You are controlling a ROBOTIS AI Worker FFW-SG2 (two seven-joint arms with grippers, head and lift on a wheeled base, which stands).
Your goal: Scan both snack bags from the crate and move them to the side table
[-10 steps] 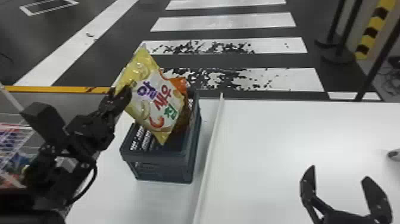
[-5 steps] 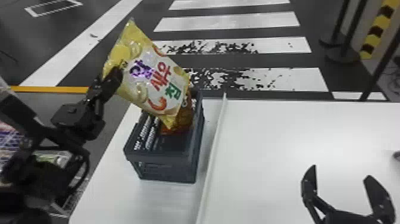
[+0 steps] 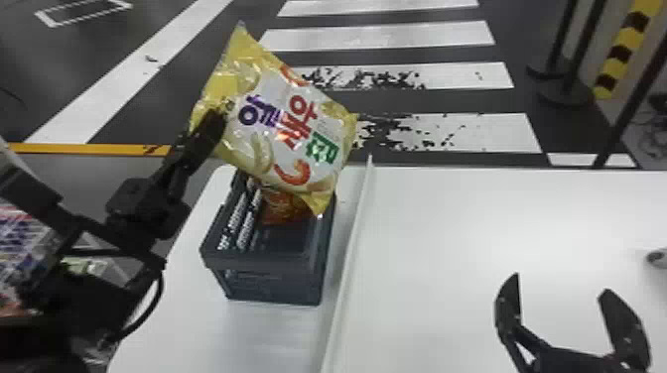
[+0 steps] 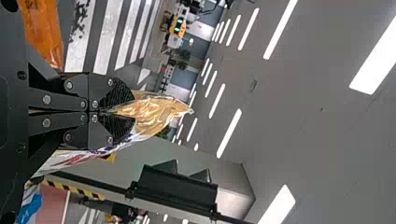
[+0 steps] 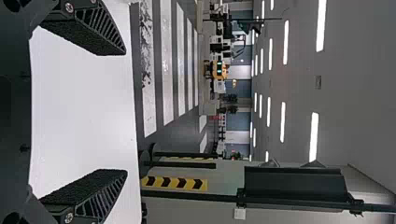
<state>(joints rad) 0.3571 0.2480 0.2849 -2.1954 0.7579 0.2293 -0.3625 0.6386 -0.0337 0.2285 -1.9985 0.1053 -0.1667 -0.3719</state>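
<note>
In the head view my left gripper [image 3: 214, 124] is shut on the left edge of the yellow snack bag [image 3: 293, 124], which hangs tilted above the dark crate [image 3: 273, 282], its printed front showing. Partly hidden behind its lower corner, an orange-brown snack bag [image 3: 283, 208] sits in the crate. From the left wrist, the gripper [image 4: 114, 111] pinches crumpled yellow film of the held bag [image 4: 154, 112]; an orange bag [image 4: 44, 32] shows near that view's corner. My right gripper [image 3: 561, 297] stays parked over the white table, and in its wrist view the gripper [image 5: 123, 112] is open with nothing between its fingers.
A raised white divider [image 3: 350, 258] runs along the white table [image 3: 446, 238] just right of the crate. A small grey object [image 3: 657, 258] sits at the table's right. Colourful goods [image 3: 22, 238] show at far left, beyond the left arm.
Since the earlier frames, the left gripper has lifted the yellow bag up and then shifted it a little right, still above the crate. The right arm has kept still.
</note>
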